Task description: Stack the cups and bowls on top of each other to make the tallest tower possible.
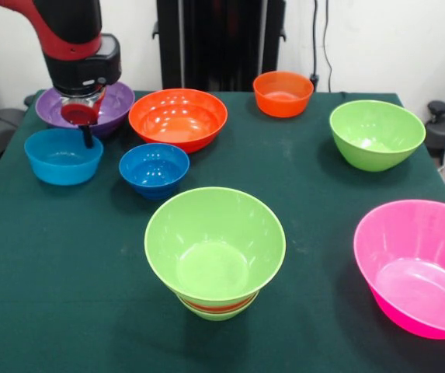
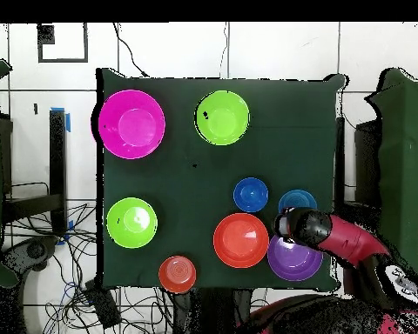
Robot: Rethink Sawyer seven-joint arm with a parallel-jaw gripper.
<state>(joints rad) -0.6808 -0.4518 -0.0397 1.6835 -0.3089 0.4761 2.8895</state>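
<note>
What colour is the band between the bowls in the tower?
Orange; the band of the tower shows best in the front view.

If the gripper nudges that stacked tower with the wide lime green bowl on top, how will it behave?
The tower likely tips easily: its wide lime green plastic bowl overhangs a much narrower base. It probably slides on the green tablecloth only reluctantly, since cloth grips. The glossy plastic looks stiff, light and slippery to pinch.

Green-clothed table (image 1: 67, 311), white wall (image 1: 377, 39) behind, white tiled floor (image 2: 273, 48).

Glossy plastic bowls (image 1: 215, 247), matt cloth tabletop (image 1: 74, 272)
</note>
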